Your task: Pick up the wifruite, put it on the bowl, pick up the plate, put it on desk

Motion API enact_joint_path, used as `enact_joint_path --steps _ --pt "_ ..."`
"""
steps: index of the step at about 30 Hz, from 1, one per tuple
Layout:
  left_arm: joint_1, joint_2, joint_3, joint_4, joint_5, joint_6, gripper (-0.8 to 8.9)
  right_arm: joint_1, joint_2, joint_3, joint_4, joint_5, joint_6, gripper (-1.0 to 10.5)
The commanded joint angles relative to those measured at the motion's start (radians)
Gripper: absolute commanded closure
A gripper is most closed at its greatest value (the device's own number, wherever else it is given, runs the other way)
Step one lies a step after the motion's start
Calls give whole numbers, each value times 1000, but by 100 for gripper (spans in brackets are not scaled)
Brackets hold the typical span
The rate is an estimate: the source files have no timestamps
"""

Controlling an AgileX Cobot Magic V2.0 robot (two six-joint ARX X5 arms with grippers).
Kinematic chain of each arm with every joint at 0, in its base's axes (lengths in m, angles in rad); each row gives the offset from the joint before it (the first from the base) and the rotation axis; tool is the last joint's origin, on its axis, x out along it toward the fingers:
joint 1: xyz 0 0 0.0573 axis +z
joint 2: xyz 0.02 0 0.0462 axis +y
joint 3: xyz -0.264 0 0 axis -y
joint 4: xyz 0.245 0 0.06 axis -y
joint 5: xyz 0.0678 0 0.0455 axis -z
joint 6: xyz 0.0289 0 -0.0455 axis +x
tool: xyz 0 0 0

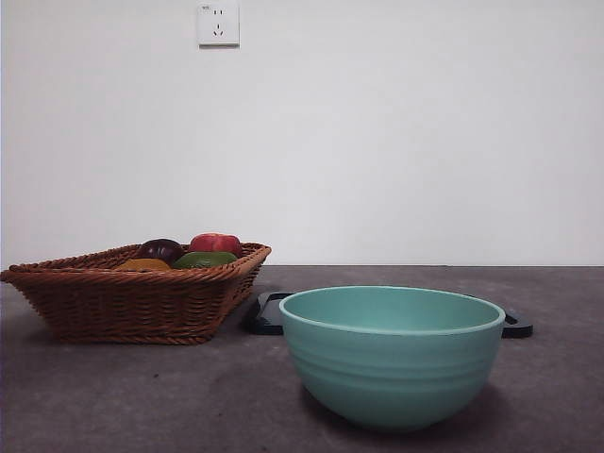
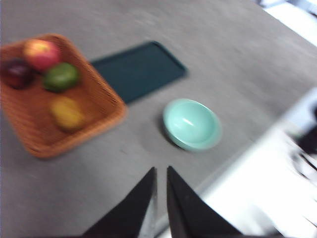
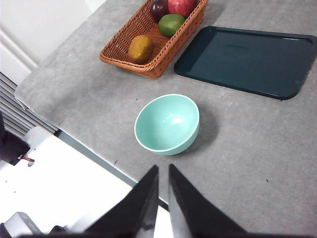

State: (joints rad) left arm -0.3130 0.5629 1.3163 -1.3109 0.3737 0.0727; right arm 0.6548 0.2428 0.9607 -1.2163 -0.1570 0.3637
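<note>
Nearest me in the front view I have one mint-green bowl (image 1: pixel 392 354) standing upright on the bench (image 1: pixel 142 396), and I see nothing in it from either wrist camera. Behind it lies one dark teal tray (image 1: pixel 267 314); the bowl hides most of it here, so only its two ends show. At about ten o'clock from the bowl sits one wicker basket (image 1: pixel 132 300), just beside the tray's end. I count four fruits in it: the wifruite (image 3: pixel 140 48), brownish-orange, lies alone toward the basket's near end, well apart from the bowl; the green fruit (image 3: pixel 171 24), the dark purple fruit (image 3: pixel 159 8) and the red fruit (image 3: pixel 181 6) cluster at the far end. In the front view the basket rim cuts off all four. On the far wall I see one socket (image 1: pixel 218 24).

Both arms hang high over the bench's near edge. The left gripper (image 2: pixel 161 174) has its fingers nearly together, empty; that picture is blurred. The right gripper (image 3: pixel 163 172) matches: fingers close together, holding nothing.
</note>
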Motion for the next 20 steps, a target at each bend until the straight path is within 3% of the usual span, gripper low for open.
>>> enact_joint_path --steps 1,6,11,15,20 --pt "78 -32 -109 200 5 26 785 10 2 16 11 0 -8 919" --pt "192 -124 -445 674 2 -140 785 10 2 16 11 0 -8 919" --pt "263 -209 -767 1020 -77 -164 785 10 2 16 11 0 -8 919" --pt "279 -265 -969 1122 -224 -164 785 10 2 16 11 0 -8 919" --pt "289 -336 -1130 1125 -431 -188 785 10 2 16 11 1 -8 919"
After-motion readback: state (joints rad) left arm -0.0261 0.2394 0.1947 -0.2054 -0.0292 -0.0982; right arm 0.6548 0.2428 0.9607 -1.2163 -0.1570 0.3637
